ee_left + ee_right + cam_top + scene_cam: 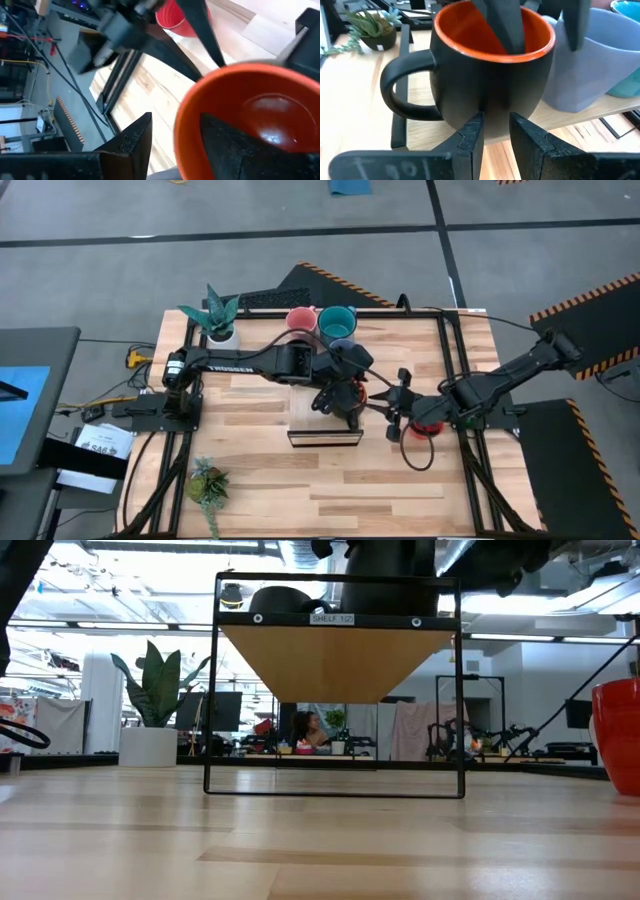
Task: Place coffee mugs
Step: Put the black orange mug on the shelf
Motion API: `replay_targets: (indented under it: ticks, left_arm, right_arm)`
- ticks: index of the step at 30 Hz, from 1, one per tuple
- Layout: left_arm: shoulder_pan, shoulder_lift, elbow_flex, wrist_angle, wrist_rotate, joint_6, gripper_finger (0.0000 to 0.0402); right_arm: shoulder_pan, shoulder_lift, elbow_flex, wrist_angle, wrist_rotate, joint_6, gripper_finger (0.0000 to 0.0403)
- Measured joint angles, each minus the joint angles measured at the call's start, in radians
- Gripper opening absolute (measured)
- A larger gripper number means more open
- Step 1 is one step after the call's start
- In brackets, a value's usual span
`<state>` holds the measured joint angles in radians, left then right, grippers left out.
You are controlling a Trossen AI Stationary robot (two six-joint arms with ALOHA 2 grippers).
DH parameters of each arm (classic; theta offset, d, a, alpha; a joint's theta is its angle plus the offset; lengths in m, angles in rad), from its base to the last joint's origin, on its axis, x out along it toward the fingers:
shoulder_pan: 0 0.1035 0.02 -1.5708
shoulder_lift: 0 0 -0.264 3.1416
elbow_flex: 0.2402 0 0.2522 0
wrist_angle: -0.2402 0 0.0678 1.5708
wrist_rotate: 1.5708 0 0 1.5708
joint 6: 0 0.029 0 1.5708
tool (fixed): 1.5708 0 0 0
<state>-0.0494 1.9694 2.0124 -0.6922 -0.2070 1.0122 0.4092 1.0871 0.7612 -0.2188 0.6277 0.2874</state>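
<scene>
My left gripper is over the middle of the table, part open around the rim of a black mug with an orange inside. The mug's handle juts sideways. Behind it, a pale blue mug and a teal mug rest by their bases on a wooden shelf top. A pink mug stands beside the teal one. A red mug stands on the table by my right arm. My right gripper is just in front of the black mug, open by a narrow gap. My left gripper is part open around the black mug's wall at the rim. One finger is inside the orange hollow and the other finger is outside. The fingers come down from above into the mug's mouth, and the mug stays upright. My right gripper's fingers hide its base.
The black-framed shelf stands mid-table, its board raised above the tabletop. A potted plant in a white pot stands at the far left, and a small plant at the near left. Bare wood lies along the near edge.
</scene>
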Motion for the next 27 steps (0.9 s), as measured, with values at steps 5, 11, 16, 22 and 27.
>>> replay_targets:
  ticks: [5,11,16,22,27]
  left_arm:
    - [0.0,-0.001,0.032,0.005,0.0,0.0,0.0149]
    - [-0.002,-0.001,0.076,-0.038,-0.021,-0.007,0.0149]
    - [-0.017,-0.001,0.143,-0.087,-0.09,-0.01,0.0149]
    - [-0.063,-0.001,0.281,-0.188,-0.193,-0.028,0.0149]
    - [-0.11,-0.042,0.324,-0.285,-0.287,-0.094,0.0149]
  right_arm:
    - [-0.007,0.03,0.0,-0.003,-0.001,0.0,0.0119]
    - [-0.007,0.027,0.0,-0.006,-0.001,-0.003,0.0119]
    - [-0.007,0.017,0.0,-0.008,0.0,-0.006,0.0119]
    - [-0.014,0.012,0.0,-0.01,0.0,-0.008,0.0119]
    - [-0.013,0.012,0.0,-0.012,0.001,-0.008,0.0119]
